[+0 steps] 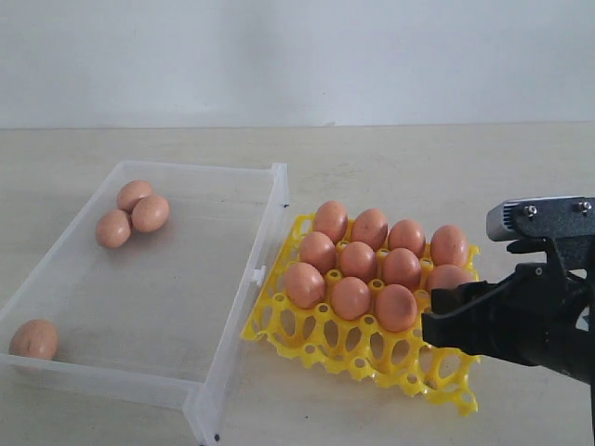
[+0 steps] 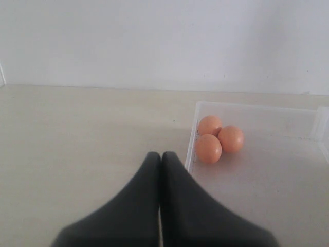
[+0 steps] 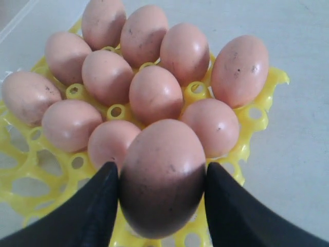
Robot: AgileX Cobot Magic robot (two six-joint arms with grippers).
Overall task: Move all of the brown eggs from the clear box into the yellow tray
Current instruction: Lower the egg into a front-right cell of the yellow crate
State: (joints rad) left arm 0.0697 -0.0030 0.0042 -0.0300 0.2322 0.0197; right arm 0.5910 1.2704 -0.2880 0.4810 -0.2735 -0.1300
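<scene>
Clamping one brown egg [image 3: 162, 154] across its belly, your right gripper [image 3: 162, 172] is hanging over the near right part of the yellow tray [image 1: 372, 358], where cups are standing vacant (eleven eggs are sitting in the farther rows). You are handling a light, rigid but brittle shell, smooth and rounded enough to squirt out of hard pads. So I judge you are needing only a modest squeeze at the widest girth and a slow, straight lowering before letting go.

Farther off, the clear box [image 1: 167, 307] is lying just beside the tray and holding four more: a lone egg [image 1: 34, 339] in its near corner and three eggs [image 1: 133, 212] huddling together toward the far wall. Your left gripper [image 2: 161, 157], fingers pressed together on nothing, is hanging over the table [image 2: 77, 134] just outside the box.
</scene>
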